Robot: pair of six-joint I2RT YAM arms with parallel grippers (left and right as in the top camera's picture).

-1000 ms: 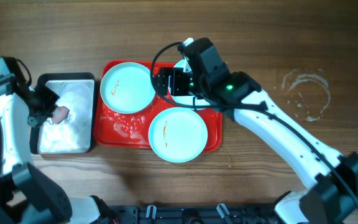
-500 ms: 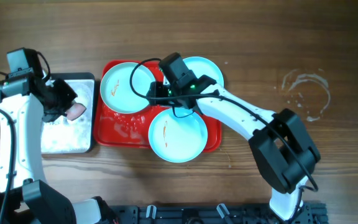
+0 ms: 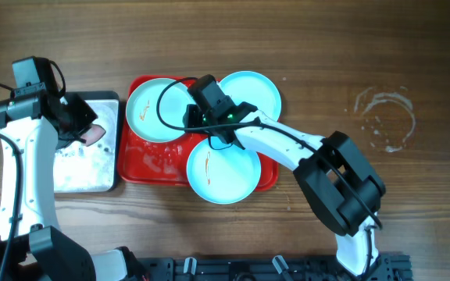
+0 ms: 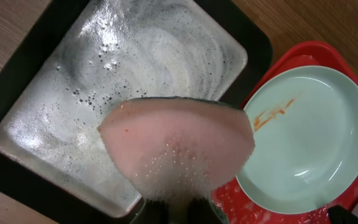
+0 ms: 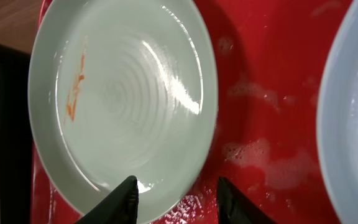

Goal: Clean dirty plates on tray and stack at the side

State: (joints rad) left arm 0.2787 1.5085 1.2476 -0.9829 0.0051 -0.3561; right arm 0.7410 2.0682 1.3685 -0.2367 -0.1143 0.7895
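Right now the right claw (image 5: 179, 200) stands part-way open astride the right-hand rim of the far-left plate (image 5: 123, 99). One black fingertip lies over the plate's inside, the other over the wet red tray (image 5: 266, 93) just beside it. Whether either finger touches the rim cannot be told. The left claw (image 4: 174, 208) is closed on a pink sponge (image 4: 176, 149) and holds it above the right part of a grey pan (image 4: 14, 78) of suds. The pan sits on the table (image 3: 366, 47) just left of the tray.

All three plates lie on the tray. The far-right plate (image 3: 256, 90) is at the far right corner, and the near plate (image 3: 223, 172) juts over the near rim.

From overhead the right claw's fingers are hidden beneath its own wrist; only the right wrist view shows them straddling the rim. That view also shows foam on the tray and an orange smear on the far-left plate. The left wrist view alone shows the sponge's foamy face and the bubbles in the pan. Only the overhead view shows a thin smear on the near plate.
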